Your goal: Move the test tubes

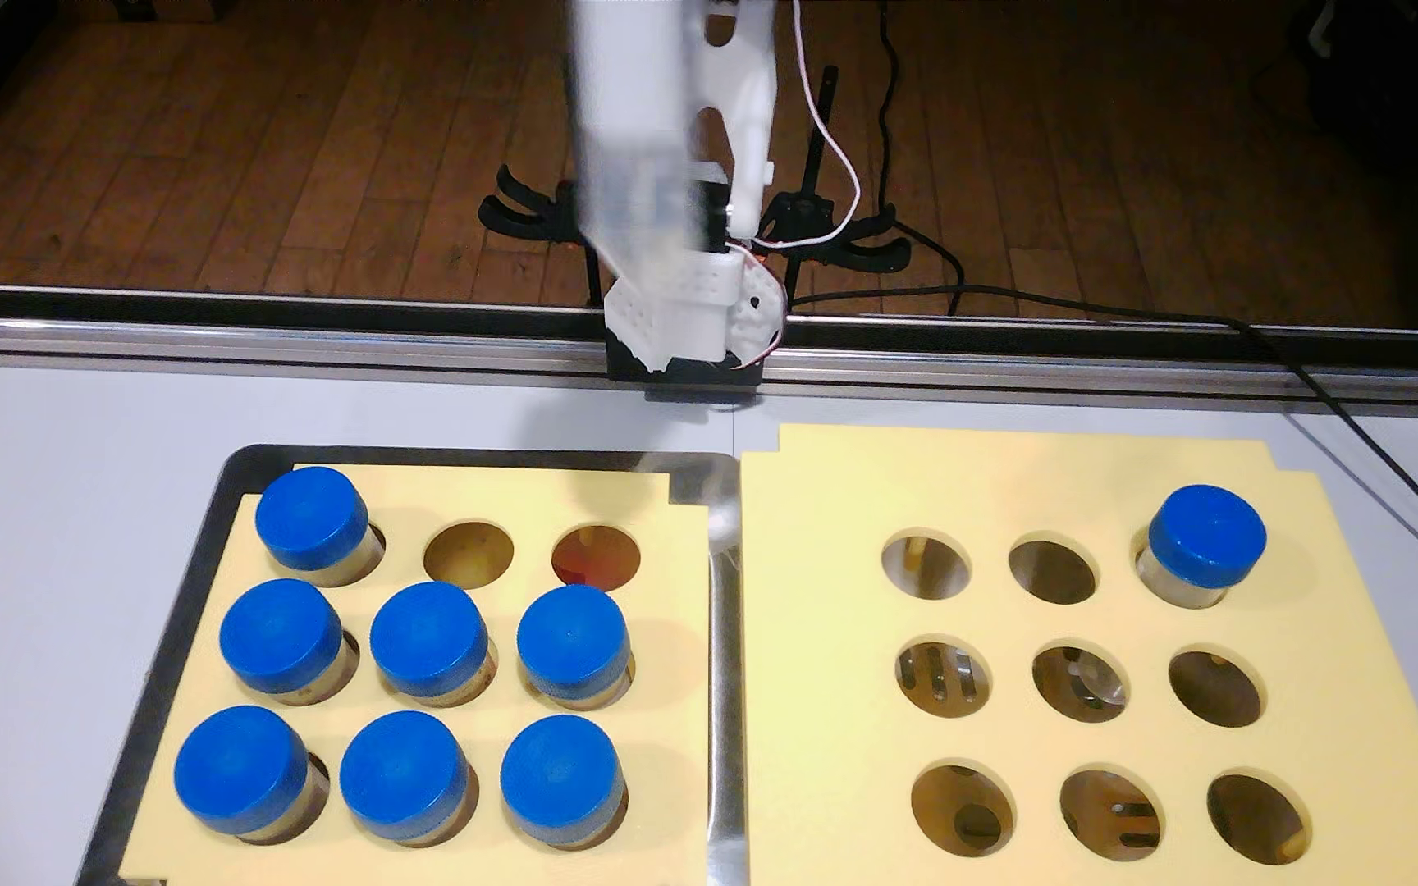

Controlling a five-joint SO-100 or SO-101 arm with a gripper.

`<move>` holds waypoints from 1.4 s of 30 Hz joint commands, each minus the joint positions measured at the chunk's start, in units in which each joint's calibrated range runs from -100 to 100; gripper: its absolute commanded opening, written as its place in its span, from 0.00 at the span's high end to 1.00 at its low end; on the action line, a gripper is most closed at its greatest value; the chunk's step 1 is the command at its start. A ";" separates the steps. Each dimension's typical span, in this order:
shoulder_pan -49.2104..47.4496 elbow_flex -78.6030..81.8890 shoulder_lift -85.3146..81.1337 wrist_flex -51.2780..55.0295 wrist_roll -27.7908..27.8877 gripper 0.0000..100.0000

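Observation:
Several test tubes with blue caps stand in the left yellow rack (671, 647): one at the back left (312, 520), three in the middle row (428, 639) and three in the front row (403, 788). Two back holes of that rack (468, 554) are empty. One more test tube (1209, 537) stands in the back right hole of the right yellow rack (825, 596). The white arm (671, 281) rises from its base at the table's far edge. Its upper part is blurred and runs out of the top of the picture. The gripper's fingers do not show.
The left rack sits in a metal tray (723, 681). The right rack has several empty holes (1079, 680). An aluminium rail (262, 341) runs along the table's far edge. Black cables (1371, 443) cross the table at the back right.

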 commanded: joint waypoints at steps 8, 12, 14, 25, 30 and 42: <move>-20.43 10.20 5.22 -0.30 -0.16 0.94; -22.88 14.74 5.22 -0.30 -0.16 0.94; -23.69 15.28 5.13 -0.30 -0.16 0.94; -27.10 19.73 5.39 -0.01 -2.67 0.94; -27.03 20.37 7.39 -0.01 -2.62 0.94; -32.14 27.45 16.60 0.28 -3.09 0.94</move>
